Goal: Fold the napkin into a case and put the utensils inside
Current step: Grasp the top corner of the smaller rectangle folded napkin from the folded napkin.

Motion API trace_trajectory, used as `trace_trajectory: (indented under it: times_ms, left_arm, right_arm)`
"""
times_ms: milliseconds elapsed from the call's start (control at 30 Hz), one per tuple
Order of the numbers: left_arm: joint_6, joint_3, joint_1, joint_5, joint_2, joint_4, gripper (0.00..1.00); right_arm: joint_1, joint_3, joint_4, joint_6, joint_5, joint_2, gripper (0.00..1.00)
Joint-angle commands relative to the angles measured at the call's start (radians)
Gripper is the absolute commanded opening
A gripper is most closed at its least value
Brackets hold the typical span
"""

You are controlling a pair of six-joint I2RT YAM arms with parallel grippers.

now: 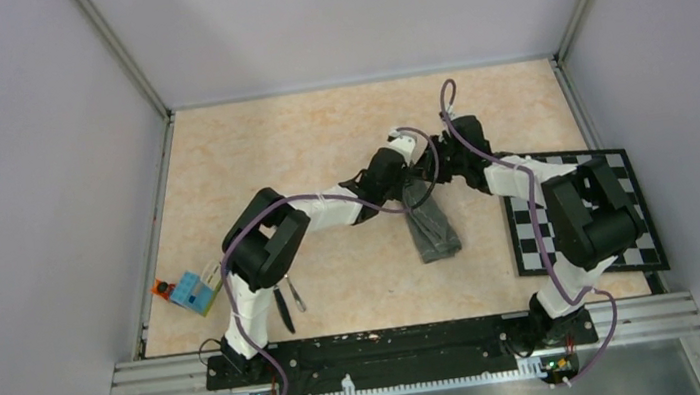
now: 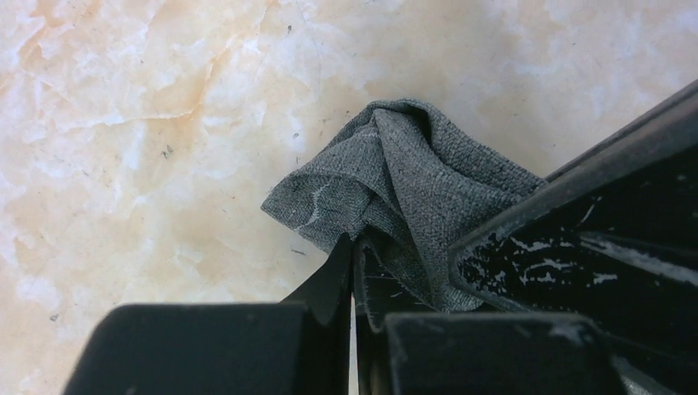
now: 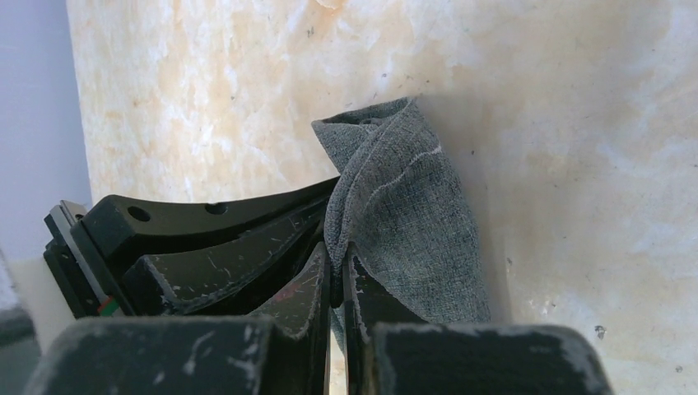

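Mid-table: one napkin [image 1: 433,230], pinched by left gripper [image 2: 354,247], right gripper [image 3: 336,255]; two utensils [image 1: 288,301] near the left arm's base.

Beige table [image 1: 269,147]: napkin [image 1: 433,231], utensils [image 1: 288,301], checkered board [image 1: 529,241].

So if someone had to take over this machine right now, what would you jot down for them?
Left gripper: shut on the napkin, at its far end.
Right gripper: shut on that same end, close beside the left one.
Napkin: folded into a narrow strip, mid-table, left of the checkered board.
Utensils: lying on the table near the left arm's base, not in the napkin.
Done: napkin partly folded.
Left: finish the case, then put the utensils inside.
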State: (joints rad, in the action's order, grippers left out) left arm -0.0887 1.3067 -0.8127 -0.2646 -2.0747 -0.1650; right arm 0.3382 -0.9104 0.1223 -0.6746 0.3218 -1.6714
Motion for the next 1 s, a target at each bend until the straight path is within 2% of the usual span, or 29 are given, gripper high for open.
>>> trace_trajectory:
  times_ms: [0, 200, 367, 467, 600, 700, 833, 967]
  left_arm:
    - [-0.085, -0.060, 0.020, 0.080, 0.091, -0.133, 0.00]
    - [-0.169, -0.180, 0.054, 0.193, 0.144, -0.300, 0.00]
    - [-0.230, -0.224, 0.075, 0.268, 0.150, -0.370, 0.00]
    - [-0.252, -0.235, 0.079, 0.317, 0.143, -0.399, 0.00]
    - [-0.285, -0.257, 0.090, 0.326, 0.145, -0.414, 0.00]
    - [-0.296, -0.283, 0.100, 0.322, 0.161, -0.406, 0.00]
    - [-0.302, -0.304, 0.110, 0.321, 0.171, -0.401, 0.00]
    - [-0.307, -0.318, 0.113, 0.326, 0.171, -0.403, 0.00]
  right_arm:
    - [0.018, 0.010, 0.056, -0.045, -0.001, -0.002, 0.00]
    - [0.031, 0.046, 0.133, -0.161, -0.024, -0.046, 0.00]
    - [0.054, 0.060, 0.208, -0.233, -0.077, -0.098, 0.00]
    - [0.061, 0.060, 0.298, -0.267, -0.055, -0.149, 0.00]
    - [0.059, 0.047, 0.303, -0.218, -0.012, -0.158, 0.00]
    - [0.055, 0.032, 0.250, -0.103, 0.025, -0.116, 0.23]
    - [0.027, 0.037, 0.231, -0.023, 0.116, -0.075, 0.28]
    - [0.022, 0.044, 0.175, 0.044, 0.080, -0.016, 0.35]
